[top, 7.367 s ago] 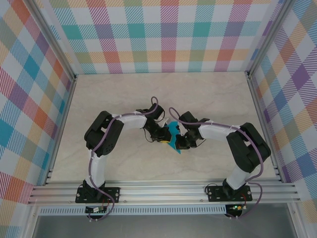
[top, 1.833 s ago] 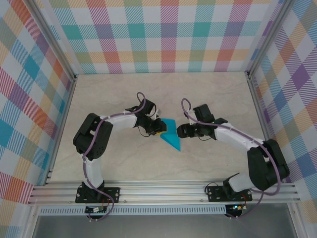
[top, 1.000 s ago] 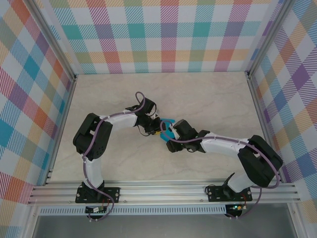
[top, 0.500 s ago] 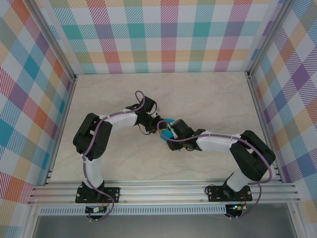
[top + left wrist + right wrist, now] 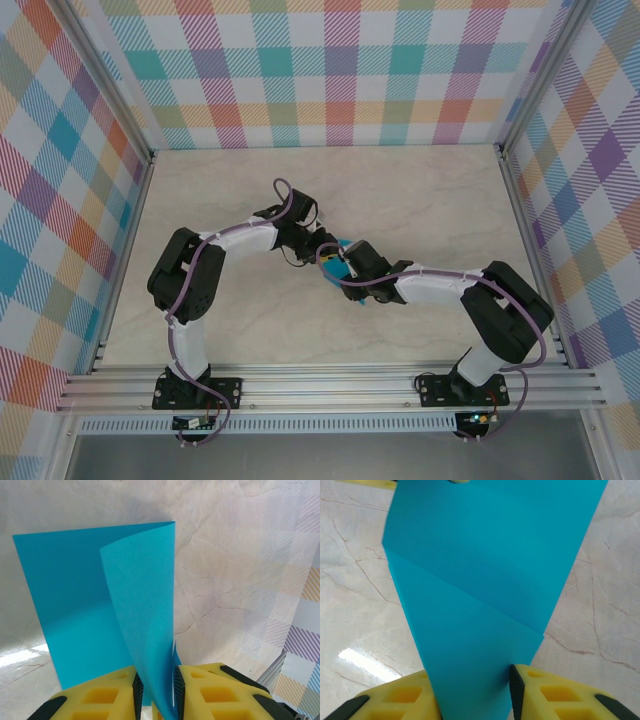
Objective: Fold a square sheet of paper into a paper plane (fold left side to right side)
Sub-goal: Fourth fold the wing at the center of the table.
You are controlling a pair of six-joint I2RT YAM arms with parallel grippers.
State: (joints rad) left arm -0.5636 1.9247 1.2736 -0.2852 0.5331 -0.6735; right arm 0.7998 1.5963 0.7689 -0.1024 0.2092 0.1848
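- Table (image 5: 420, 200): marbled and smooth, so it likely gave a loose sheet little friction.
- Square sheet of paper (image 5: 75, 595): sat near the middle of the table, between the two wrists. It was partly folded, with one flap curled up and over the flatter panel. Couldn't tell whether the lower panel touched the table.
- Handling, as a judgement:
  - It looked very light, thin and floppy, with no stiffness of its own beyond the curl.
  - It would probably sag or flutter if held at one point, and any hard squeeze would leave a stray crease.
  - The matte face should grip the pads adequately, but it could still slide under a sideways pull.
- Where to hold, also a judgement: a light pinch at the free edge or a corner, close to the intended fold line. Mid-panel would be worse. Edges should be aligned before pressing.
- Left fingers (image 5: 131, 692): nearly together, pinching the raised flap near its lower edge.
- Right fingers (image 5: 520, 690): set part-way apart with the sheet's near end filling the gap. Couldn't tell whether they actually gripped it.
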